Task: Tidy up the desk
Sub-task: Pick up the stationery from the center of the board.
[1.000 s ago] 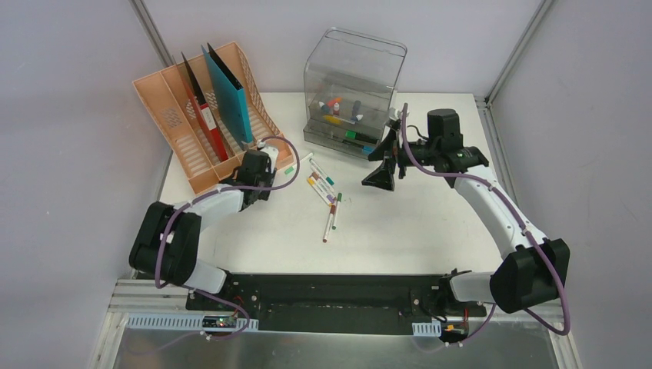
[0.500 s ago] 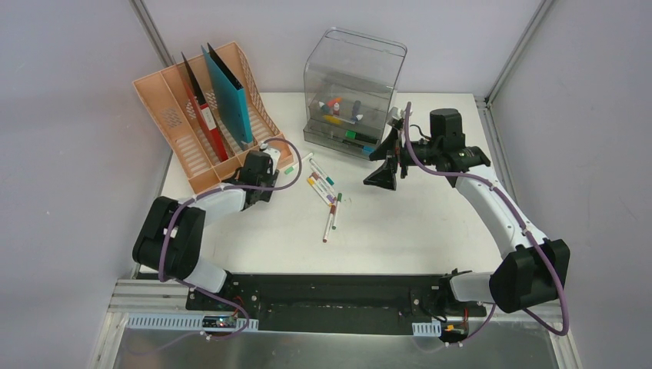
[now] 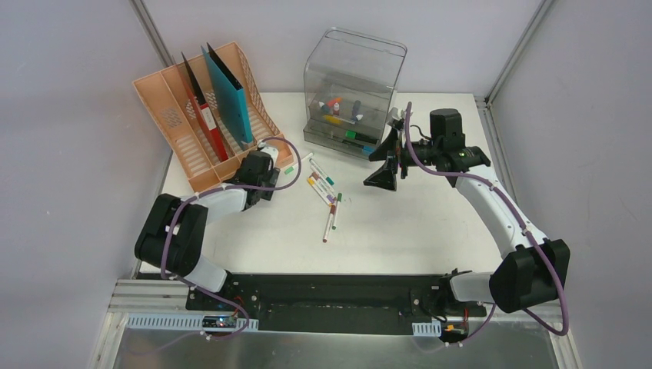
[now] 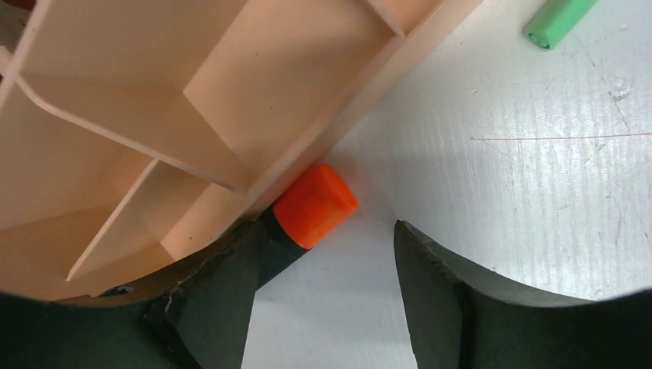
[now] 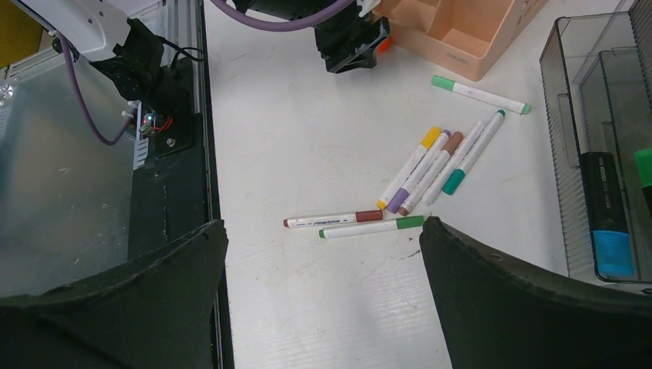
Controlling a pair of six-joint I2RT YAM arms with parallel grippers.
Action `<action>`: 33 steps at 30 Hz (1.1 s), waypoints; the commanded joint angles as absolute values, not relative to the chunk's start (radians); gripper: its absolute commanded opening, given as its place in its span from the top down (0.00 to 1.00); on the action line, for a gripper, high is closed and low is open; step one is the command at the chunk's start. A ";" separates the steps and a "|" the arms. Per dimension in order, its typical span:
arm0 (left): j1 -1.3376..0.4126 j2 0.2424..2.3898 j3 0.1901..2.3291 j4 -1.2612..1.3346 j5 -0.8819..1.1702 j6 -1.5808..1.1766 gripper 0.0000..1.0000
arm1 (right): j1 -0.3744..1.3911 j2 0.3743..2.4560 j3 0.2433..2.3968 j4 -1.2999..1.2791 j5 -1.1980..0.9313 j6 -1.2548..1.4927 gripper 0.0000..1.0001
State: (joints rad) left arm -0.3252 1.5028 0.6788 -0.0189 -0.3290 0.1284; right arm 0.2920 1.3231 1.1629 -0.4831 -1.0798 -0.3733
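Observation:
The white desk (image 3: pixel 430 223) carries several loose markers (image 3: pixel 323 184) near its middle. My left gripper (image 3: pixel 261 178) sits low at the front corner of the peach file rack (image 3: pixel 177 131). In the left wrist view it (image 4: pixel 329 227) stands open. A black marker with an orange cap (image 4: pixel 315 204) lies on the desk against the rack's base and touches only the left finger (image 4: pixel 223 284). The right finger is apart from it. My right gripper (image 3: pixel 382 165) hovers wide open over the desk beside the clear drawer box (image 3: pixel 354 84). It (image 5: pixel 323 224) has nothing between its fingers.
The rack holds upright red and teal folders (image 3: pixel 229 92). A green-capped marker (image 5: pixel 480 94) lies near the rack. Brown-capped (image 5: pixel 330 219) and green-capped (image 5: pixel 373 226) markers lie below the right gripper. The open drawer (image 5: pixel 569 146) holds a blue-capped highlighter (image 5: pixel 607 215).
The left gripper's jaws have widened around the orange-capped marker, and the left arm has edged slightly toward the rack. The right arm has not moved.

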 commanded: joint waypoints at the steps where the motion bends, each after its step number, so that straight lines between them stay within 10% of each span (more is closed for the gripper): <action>1: -0.313 1.532 0.711 -0.004 -0.383 0.155 0.35 | 0.288 1.320 1.172 -0.470 -1.124 -0.397 0.00; 8: -0.306 1.549 0.711 -0.004 -0.366 0.130 0.25 | 0.287 1.318 1.167 -0.459 -1.128 -0.389 0.00; 19: -0.284 1.568 0.765 -0.119 -0.189 0.104 0.57 | 0.272 1.310 1.166 -0.453 -1.131 -0.383 0.00; 33: -0.285 1.554 0.822 -0.279 0.037 0.043 0.61 | 0.250 1.311 1.167 -0.455 -1.134 -0.385 0.00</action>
